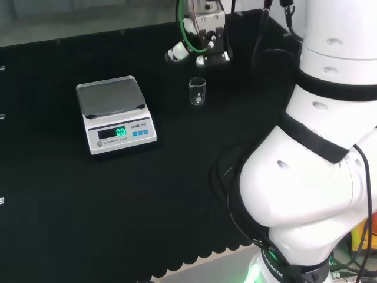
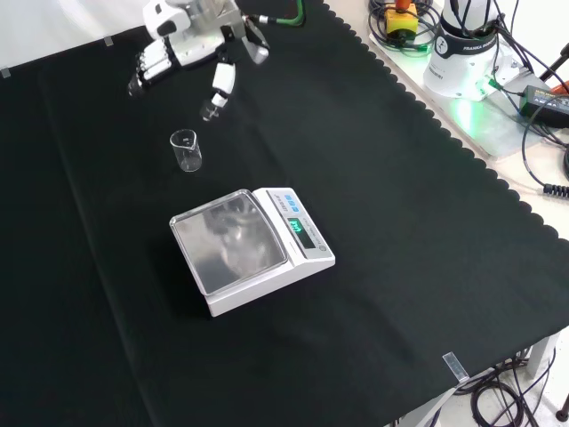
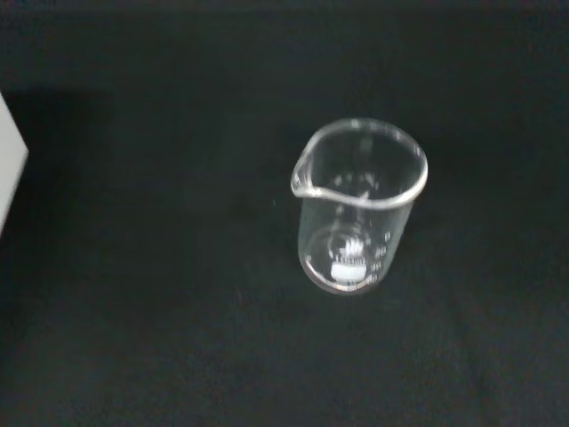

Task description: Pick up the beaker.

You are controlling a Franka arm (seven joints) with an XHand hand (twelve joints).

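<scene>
The hand (image 2: pixel 191 44) hangs above the worktop (image 2: pixel 400 231) near the top left of the front view, palm turned down, its fingers (image 2: pixel 220 84) spread and relaxed, pointing down toward the cloth and holding nothing. In the head view the hand (image 1: pixel 203 35) sits at the top centre, a green cable looping beside the wrist, and the arm's big white links rise along the right edge. Just below the fingertips in the front view, apart from them, stands the beaker (image 2: pixel 186 149): small, clear, upright on the black cloth, and it looks empty. The head view puts the beaker (image 1: pixel 197 91) directly under the hand, not touching it. The wrist view looks down on the beaker (image 3: pixel 360 209), its spout showing on the rim. Farther out, well apart from the beaker, a white scale (image 2: pixel 252 249) rests on the cloth, its metal pan bare, its display lit green; in the head view the scale (image 1: pixel 115 114) lies left of the beaker.
</scene>
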